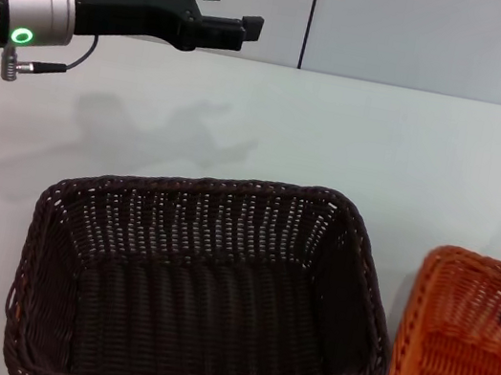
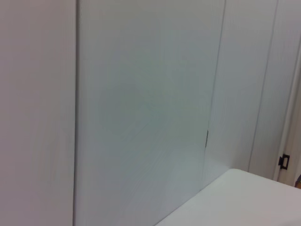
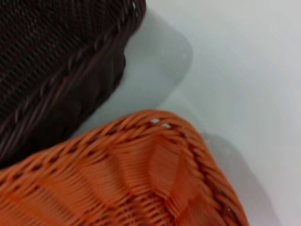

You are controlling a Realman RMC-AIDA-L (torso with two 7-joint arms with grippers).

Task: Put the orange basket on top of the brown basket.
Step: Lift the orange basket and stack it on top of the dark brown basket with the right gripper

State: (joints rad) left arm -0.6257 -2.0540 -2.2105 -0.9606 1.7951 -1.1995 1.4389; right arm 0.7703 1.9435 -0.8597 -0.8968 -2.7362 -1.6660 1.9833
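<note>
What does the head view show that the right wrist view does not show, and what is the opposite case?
Only the head view shows the left gripper, raised above the far left of the table with its fingers apart, and the whole brown basket with nothing inside it. Only the right wrist view shows up close the bare strip of table between the two baskets and the orange basket's braided corner. Both show the brown basket beside the orange basket, both on the white table.
</note>
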